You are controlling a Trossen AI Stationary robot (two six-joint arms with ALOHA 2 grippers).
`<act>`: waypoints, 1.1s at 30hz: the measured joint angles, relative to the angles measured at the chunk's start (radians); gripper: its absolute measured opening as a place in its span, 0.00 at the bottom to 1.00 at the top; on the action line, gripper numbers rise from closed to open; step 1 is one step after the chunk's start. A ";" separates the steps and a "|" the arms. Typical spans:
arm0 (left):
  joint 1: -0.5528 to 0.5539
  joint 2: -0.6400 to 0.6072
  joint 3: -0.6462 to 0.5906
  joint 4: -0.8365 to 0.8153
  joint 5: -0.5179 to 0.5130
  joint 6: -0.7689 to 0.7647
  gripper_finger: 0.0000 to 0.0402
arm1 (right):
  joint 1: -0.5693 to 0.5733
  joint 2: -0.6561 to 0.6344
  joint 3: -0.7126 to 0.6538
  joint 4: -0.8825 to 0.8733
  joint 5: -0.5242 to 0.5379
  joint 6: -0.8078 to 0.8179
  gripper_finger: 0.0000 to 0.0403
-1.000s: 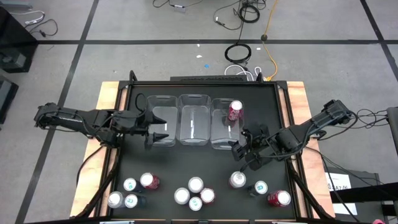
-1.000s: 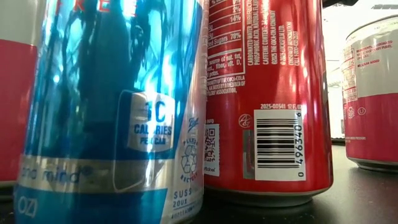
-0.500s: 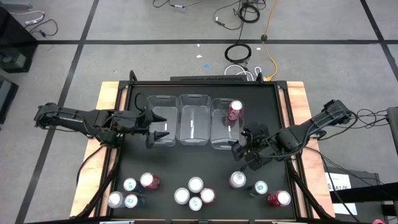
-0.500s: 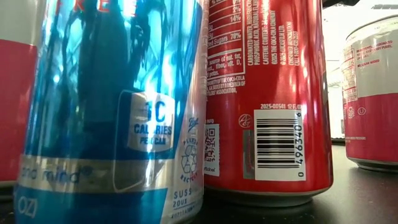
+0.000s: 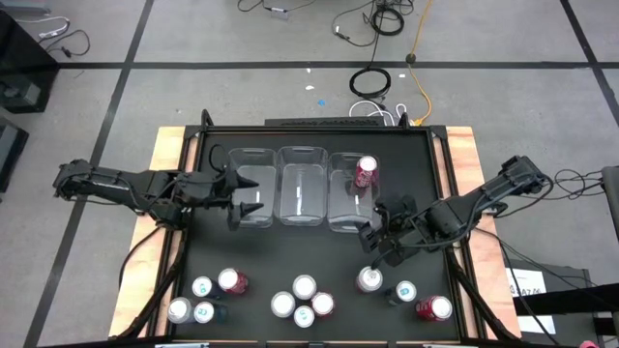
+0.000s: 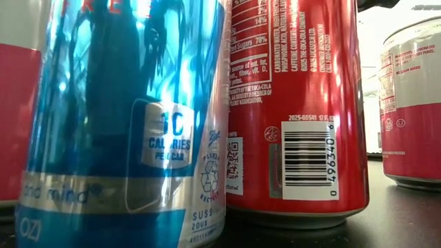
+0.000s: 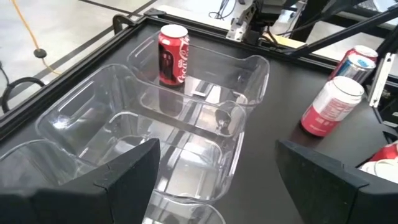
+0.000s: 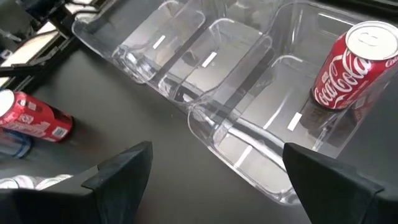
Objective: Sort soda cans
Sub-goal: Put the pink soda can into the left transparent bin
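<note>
One red cola can (image 5: 366, 172) stands in the rightmost clear bin (image 5: 349, 220); the other cans wait along the table's near edge. Right gripper (image 5: 372, 248), fingers wide and empty, hangs high by the right bin's front corner, beyond a pinkish-red can (image 5: 368, 279); next it must descend and close on it. Left gripper (image 5: 247, 210) waits spread and empty beside the leftmost bin (image 5: 253, 155).

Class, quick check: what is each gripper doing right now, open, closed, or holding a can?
Left gripper: jaws open, holding nothing, beside the left clear bin.
Right gripper: jaws open, holding nothing, high by the right clear bin's front corner.

Red can (image 8: 350, 65): Coca-Cola script. Blue can (image 6: 124, 124): "CALORIES".
</note>
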 joint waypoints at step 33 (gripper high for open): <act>-0.108 0.067 0.052 0.057 0.052 -0.073 0.96 | 0.013 0.000 0.000 -0.023 -0.158 -0.002 0.87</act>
